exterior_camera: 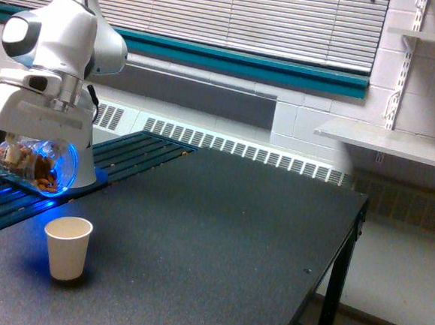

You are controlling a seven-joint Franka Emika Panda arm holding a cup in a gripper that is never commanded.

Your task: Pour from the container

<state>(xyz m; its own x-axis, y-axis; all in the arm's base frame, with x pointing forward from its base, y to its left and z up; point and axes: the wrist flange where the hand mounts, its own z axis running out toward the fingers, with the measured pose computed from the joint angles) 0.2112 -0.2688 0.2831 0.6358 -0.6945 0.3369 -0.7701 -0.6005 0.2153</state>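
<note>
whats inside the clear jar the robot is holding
Brown nut-like pieces show through the clear container, lying low in it as it is held on its side above the paper cup. The gripper covers its top, so nothing more shows there.

The dark worktop [235, 232] lies bare across its middle and toward the exterior view's right, open for passage. Only 1 paper cup [67, 248] stands on it, near the exterior view's left. Above the cup hangs the tilted container [36, 165], air between them.
</note>
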